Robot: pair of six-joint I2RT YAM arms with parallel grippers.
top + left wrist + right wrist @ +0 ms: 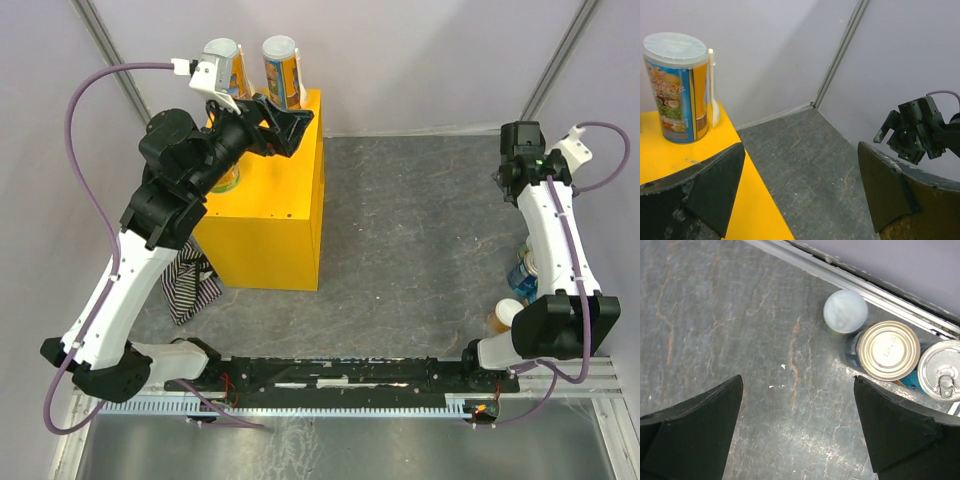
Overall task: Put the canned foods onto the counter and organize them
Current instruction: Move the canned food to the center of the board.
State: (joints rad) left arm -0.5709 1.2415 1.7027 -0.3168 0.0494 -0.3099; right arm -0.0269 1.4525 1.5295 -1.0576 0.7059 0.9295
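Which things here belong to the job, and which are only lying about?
Job:
counter
cans on top
cans on the table

Lying about:
striped cloth

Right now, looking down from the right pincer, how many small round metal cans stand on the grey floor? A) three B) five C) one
A: a white-lidded can, a plain silver-topped can and a silver pull-tab can sit close together.
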